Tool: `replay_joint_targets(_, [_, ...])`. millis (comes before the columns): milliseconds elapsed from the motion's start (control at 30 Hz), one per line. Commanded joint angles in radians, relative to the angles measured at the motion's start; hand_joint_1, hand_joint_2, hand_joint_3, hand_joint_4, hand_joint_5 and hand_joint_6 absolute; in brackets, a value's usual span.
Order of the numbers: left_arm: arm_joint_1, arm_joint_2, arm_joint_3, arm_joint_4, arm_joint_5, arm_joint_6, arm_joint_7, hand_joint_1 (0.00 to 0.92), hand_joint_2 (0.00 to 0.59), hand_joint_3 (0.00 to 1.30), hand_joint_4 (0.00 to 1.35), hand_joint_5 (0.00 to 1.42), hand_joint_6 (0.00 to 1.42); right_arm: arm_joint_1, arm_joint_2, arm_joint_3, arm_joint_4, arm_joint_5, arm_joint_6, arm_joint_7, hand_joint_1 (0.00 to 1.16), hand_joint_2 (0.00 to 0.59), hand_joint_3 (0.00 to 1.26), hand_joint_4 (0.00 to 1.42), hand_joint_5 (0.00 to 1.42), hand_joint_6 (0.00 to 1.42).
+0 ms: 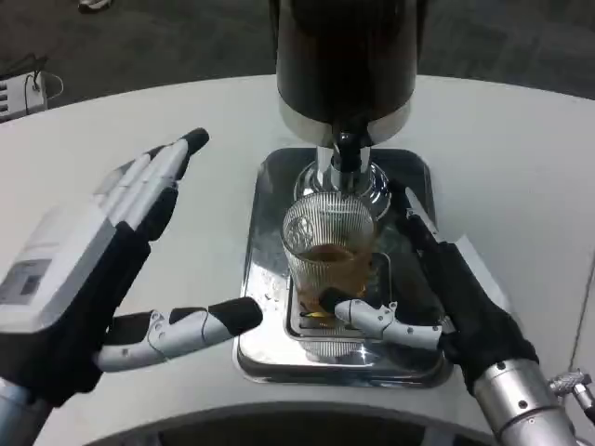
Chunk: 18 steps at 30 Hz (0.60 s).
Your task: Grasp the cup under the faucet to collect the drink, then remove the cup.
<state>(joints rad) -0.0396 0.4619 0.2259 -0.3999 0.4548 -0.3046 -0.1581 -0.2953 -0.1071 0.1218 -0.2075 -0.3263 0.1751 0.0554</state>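
Cup (327,249) under faucet (346,149), amber drink (327,269) inside.

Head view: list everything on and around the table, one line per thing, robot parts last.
Ribbed clear glass cup: one, holding amber drink, on the tray under the faucet.
Black faucet: one, at the dispenser's base, above the cup.
Dark drink dispenser with silver base band: one, at the tray's far end.
Shiny metal drip tray: one, silver, table centre.
White round table: one.
White object with cables: one, far left edge.
Left hand: white and black, fingers spread, holding nothing, left of tray.
Right hand: open at the cup's right side.
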Motion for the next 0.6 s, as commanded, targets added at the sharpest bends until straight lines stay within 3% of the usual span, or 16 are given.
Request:
replay_joint_targets(33, [0.107, -0.022, -0.008, -0.075, 0.044, 0.050, -0.003, 0.000, 0.039, 0.00, 0.00, 0.00, 0.00, -0.013, 0.009, 0.002, 0.036, 0.007, -0.028, -0.026, 0.85, 0.205, 0.00, 0.00, 0.03, 0.05])
replay_joint_targets(400, [0.323, -0.063, -0.028, -0.185, 0.077, 0.090, -0.009, 0.000, 0.043, 0.00, 0.00, 0.00, 0.00, -0.079, 0.044, 0.020, 0.140, 0.018, -0.080, -0.061, 0.86, 0.194, 0.00, 0.00, 0.03, 0.05])
replay_joint_targets(600, [0.383, -0.060, -0.026, -0.198, 0.074, 0.090, -0.016, 0.000, 0.043, 0.00, 0.00, 0.00, 0.00, -0.096, 0.058, 0.028, 0.170, 0.031, -0.097, -0.065, 0.86, 0.191, 0.00, 0.00, 0.03, 0.05])
